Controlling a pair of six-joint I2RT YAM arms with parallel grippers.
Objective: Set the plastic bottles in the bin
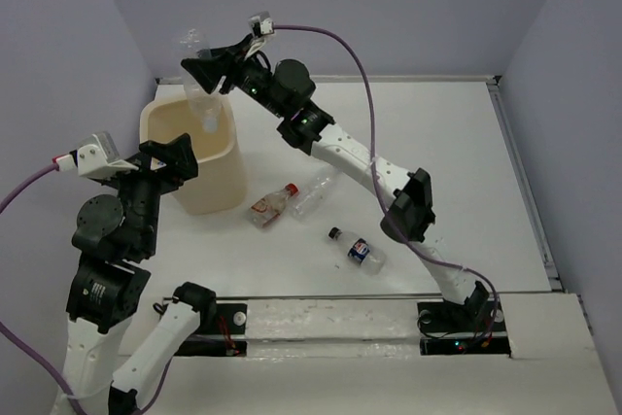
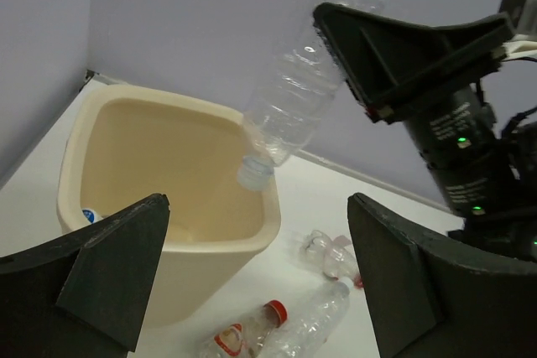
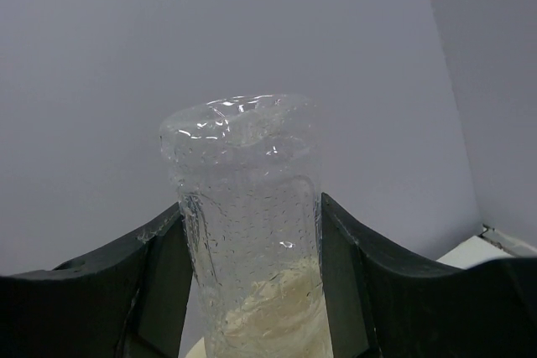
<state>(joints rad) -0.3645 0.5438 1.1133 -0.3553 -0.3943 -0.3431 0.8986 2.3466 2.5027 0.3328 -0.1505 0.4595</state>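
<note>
My right gripper (image 1: 208,72) is shut on a clear plastic bottle (image 1: 201,96), held neck-down above the cream bin (image 1: 231,167). In the left wrist view the bottle (image 2: 304,73) hangs with its neck just over the bin's rim (image 2: 270,207). In the right wrist view the bottle (image 3: 247,224) is clamped between the fingers (image 3: 344,282). My left gripper (image 1: 173,158) is open and empty beside the bin's left side. On the table lie a red-capped bottle (image 1: 274,204), a clear bottle (image 1: 314,190) and a black-capped, blue-labelled bottle (image 1: 361,251).
A bit of blue and white shows low inside the bin (image 2: 91,214). In the left wrist view a crushed clear bottle (image 2: 331,253) lies beyond the red-capped one (image 2: 247,333). Purple walls close the table at the back and sides.
</note>
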